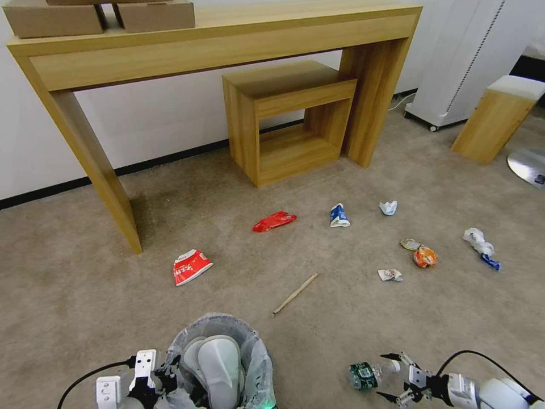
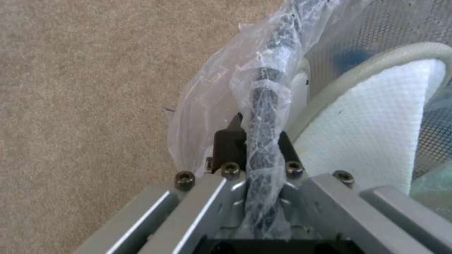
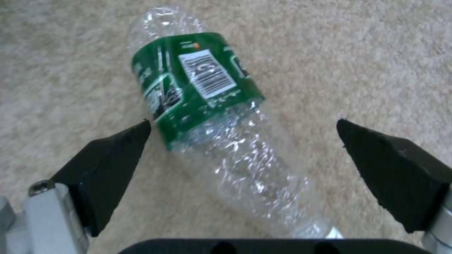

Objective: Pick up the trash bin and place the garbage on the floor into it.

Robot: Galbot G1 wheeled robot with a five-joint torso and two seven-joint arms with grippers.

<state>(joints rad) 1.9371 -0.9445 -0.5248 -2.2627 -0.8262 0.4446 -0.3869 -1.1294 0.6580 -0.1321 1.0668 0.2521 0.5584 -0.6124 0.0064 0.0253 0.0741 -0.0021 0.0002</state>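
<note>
The trash bin (image 1: pixel 258 369), lined with a crinkly plastic bag, is at the bottom of the head view with white slippers (image 1: pixel 218 360) inside. My left gripper (image 1: pixel 162 378) is shut on its bagged rim (image 2: pixel 261 106), one finger on each side. A clear bottle with a green label (image 1: pixel 363 375) lies on the carpet, its neck between the spread fingers of my open right gripper (image 1: pixel 390 378); the fingers (image 3: pixel 108 155) flank the bottle (image 3: pixel 207 106) without touching it. Farther off lie a crushed red-white cup (image 1: pixel 191 266), a red wrapper (image 1: pixel 274 221), a blue-white carton (image 1: pixel 339 215), a wooden stick (image 1: pixel 295 293) and an orange wrapper (image 1: pixel 425 257).
Crumpled papers (image 1: pixel 388 208) (image 1: pixel 390 275) and a white scrap (image 1: pixel 479 241) lie to the right. A long wooden table (image 1: pixel 216 45) stands against the wall with a wooden cube shelf (image 1: pixel 289 119) under it. A white appliance (image 1: pixel 465 57) and a stool (image 1: pixel 499 116) stand at the far right.
</note>
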